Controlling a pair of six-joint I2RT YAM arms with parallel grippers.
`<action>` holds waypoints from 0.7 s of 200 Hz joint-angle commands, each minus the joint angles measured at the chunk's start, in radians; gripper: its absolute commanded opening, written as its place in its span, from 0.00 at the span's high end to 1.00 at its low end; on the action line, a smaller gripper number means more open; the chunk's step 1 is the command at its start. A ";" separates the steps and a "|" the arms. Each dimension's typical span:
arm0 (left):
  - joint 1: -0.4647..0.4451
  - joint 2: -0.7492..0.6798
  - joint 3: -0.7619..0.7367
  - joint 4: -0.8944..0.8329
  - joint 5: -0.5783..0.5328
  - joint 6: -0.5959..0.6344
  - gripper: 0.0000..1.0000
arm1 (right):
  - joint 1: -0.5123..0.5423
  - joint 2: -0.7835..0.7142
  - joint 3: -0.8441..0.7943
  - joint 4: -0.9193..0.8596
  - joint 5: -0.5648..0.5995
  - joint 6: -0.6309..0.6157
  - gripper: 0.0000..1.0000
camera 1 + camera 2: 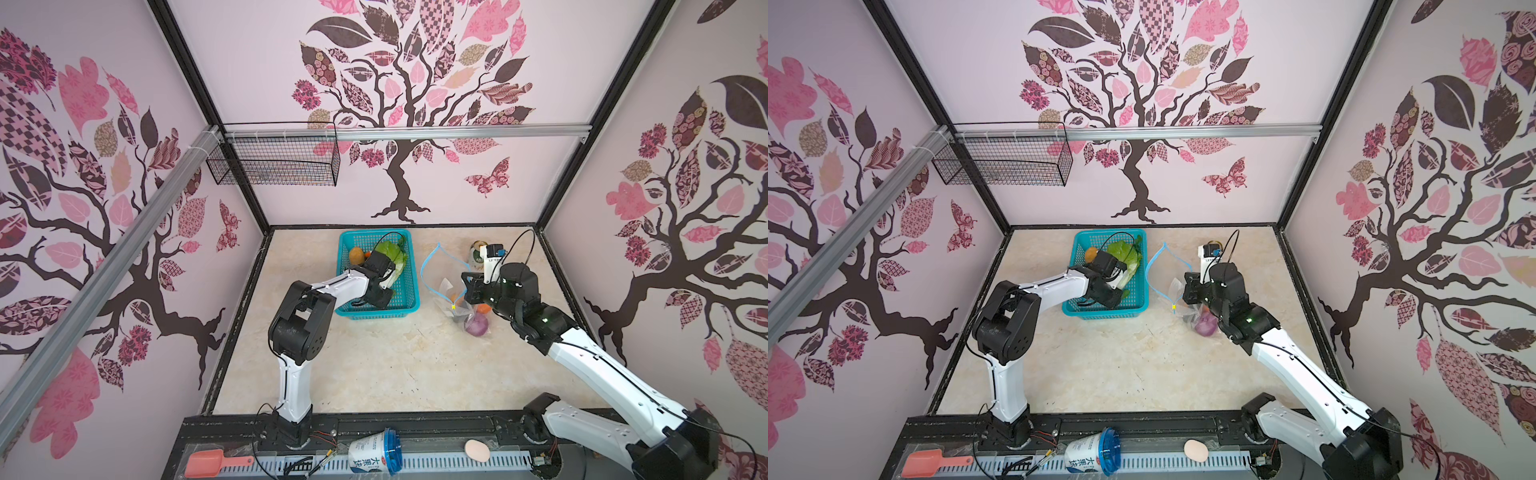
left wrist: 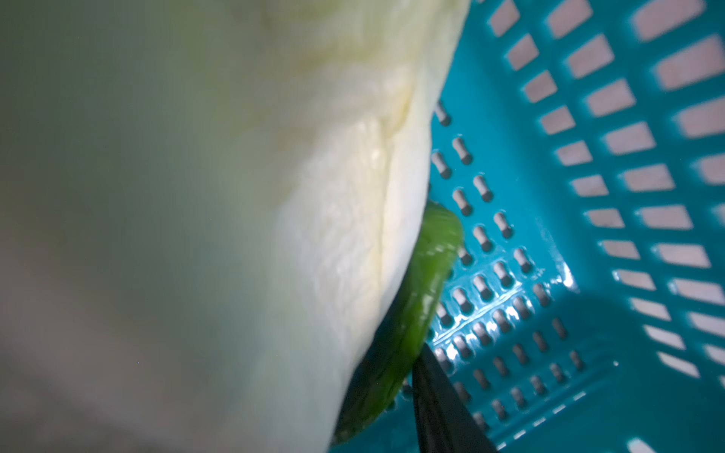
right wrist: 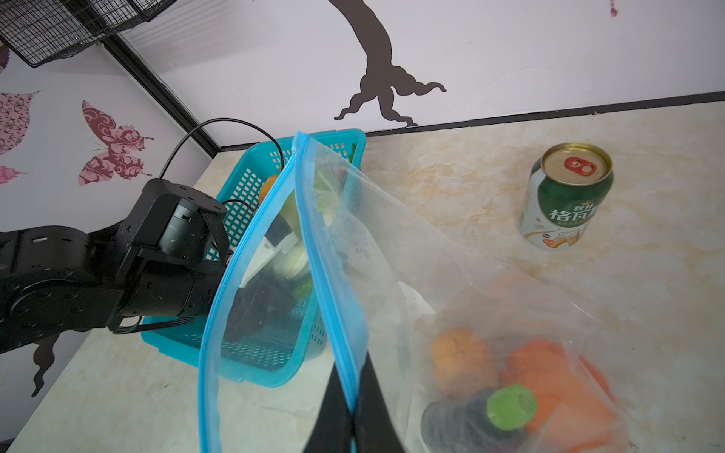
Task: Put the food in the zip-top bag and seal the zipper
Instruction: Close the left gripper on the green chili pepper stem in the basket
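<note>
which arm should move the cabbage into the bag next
Left. The left gripper is down in the basket at the cabbage, while the right gripper is shut on the zipper strip of the bag, holding its mouth open; letting go would likely collapse it.

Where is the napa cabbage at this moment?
In both top views the napa cabbage lies in the teal basket, at the back of the table, left of centre; the zip-top bag is to its right.
</note>
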 commanded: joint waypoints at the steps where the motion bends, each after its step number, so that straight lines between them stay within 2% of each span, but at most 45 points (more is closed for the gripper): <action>1: -0.007 0.023 -0.018 -0.005 0.032 0.009 0.69 | -0.005 -0.006 -0.009 0.008 0.016 -0.011 1.00; 45: -0.014 0.006 -0.019 -0.025 0.067 0.012 0.87 | -0.005 -0.008 -0.011 0.009 0.019 -0.009 1.00; 67: -0.015 0.006 -0.012 -0.036 0.080 0.013 0.91 | -0.005 -0.012 -0.011 0.009 0.021 -0.010 1.00; 80: -0.015 0.001 -0.004 -0.051 0.091 0.012 0.97 | -0.006 -0.014 -0.011 0.009 0.024 -0.012 1.00; 98: -0.019 -0.023 -0.002 -0.071 0.113 0.000 1.00 | -0.005 -0.015 -0.010 0.009 0.025 -0.011 1.00; 140: -0.021 -0.135 -0.019 -0.088 0.156 -0.078 1.00 | -0.006 -0.012 -0.011 0.011 0.021 -0.008 1.00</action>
